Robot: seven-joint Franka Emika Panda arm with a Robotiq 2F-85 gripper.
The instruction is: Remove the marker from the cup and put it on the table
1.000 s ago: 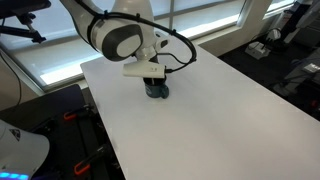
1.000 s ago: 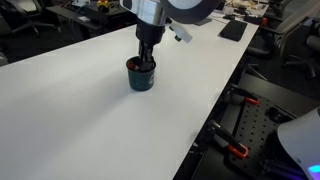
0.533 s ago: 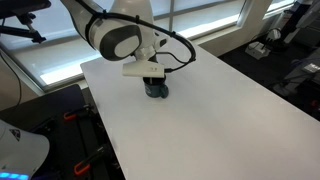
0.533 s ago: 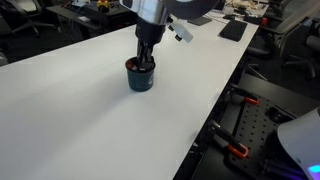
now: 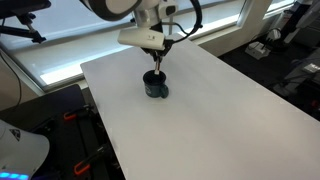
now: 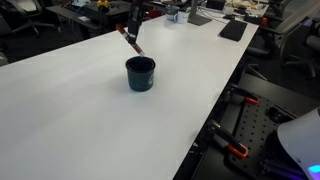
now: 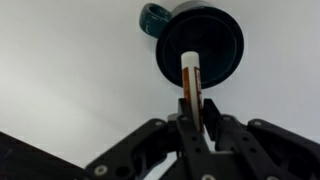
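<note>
- Up from the small dark blue round cup (image 5: 155,85) with a side handle is where the black robot gripper (image 5: 160,47) has gone; half a second ago it was down at the cup's mouth.
- With it came the thin marker (image 6: 130,39), a white stick with an orange-red part.
- Most of the gripper is cut off by the top edge in an exterior view (image 6: 135,10).
- The marker's top end is hidden between the fingers (image 7: 212,120) in the wrist view.
- The inside of the cup (image 7: 200,48) is too dark to see into.
- The marker (image 5: 158,60) is tiny and blurry in an exterior view, so its colours are hard to tell there.
- The jaws are closed tight on the marker (image 7: 192,85), one finger on each side.
- The marker hangs tilted in the air, above the cup (image 6: 140,73) and out of it.
- The cup stands upright on the big plain white table (image 5: 220,110).
</note>
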